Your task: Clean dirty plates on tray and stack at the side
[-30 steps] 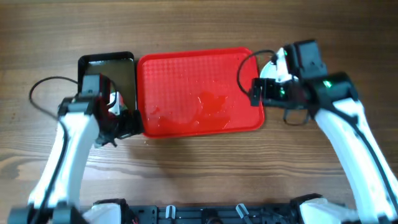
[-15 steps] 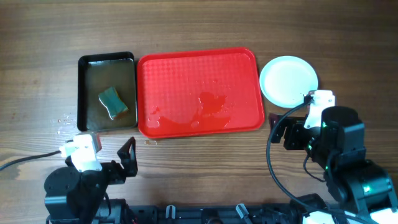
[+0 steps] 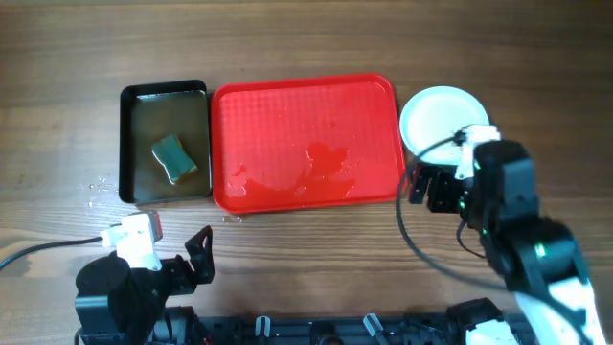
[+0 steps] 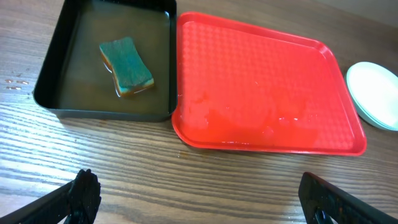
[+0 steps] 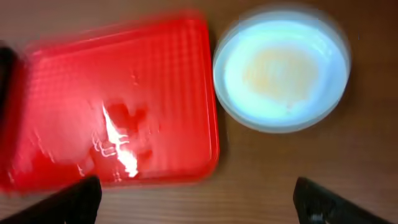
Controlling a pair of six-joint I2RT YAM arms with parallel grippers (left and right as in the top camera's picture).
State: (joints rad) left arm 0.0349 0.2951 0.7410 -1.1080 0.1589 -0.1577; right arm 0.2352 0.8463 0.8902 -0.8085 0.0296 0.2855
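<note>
One large bright red rectangular plastic tray (image 3: pixel 287 110) is being shown at the middle of the wooden table (image 3: pixel 316 249). A wet, glistening film is being spread over the tray's near half. One smaller black metal pan (image 3: pixel 164 89) is being seen just left of it. One green-topped sponge (image 3: pixel 173 158) is being soaked in the pan's brownish water.

Round white plates with a pale mint tint (image 3: pixel 436 115) are being kept in one stack on the table, just right of the tray's far right corner. Layered rims are being shown, but their number cannot be told. A faint orange tinge is being shown at the top plate's centre in the blurred right wrist view.

The left gripper (image 3: pixel 199 257) is being held raised at the near left, well apart from the tray, with its jaws spread wide. The right gripper (image 3: pixel 420 189) is being held beside the tray's near right corner, just near of the stack, jaws likewise spread wide and gripping nothing.
</note>
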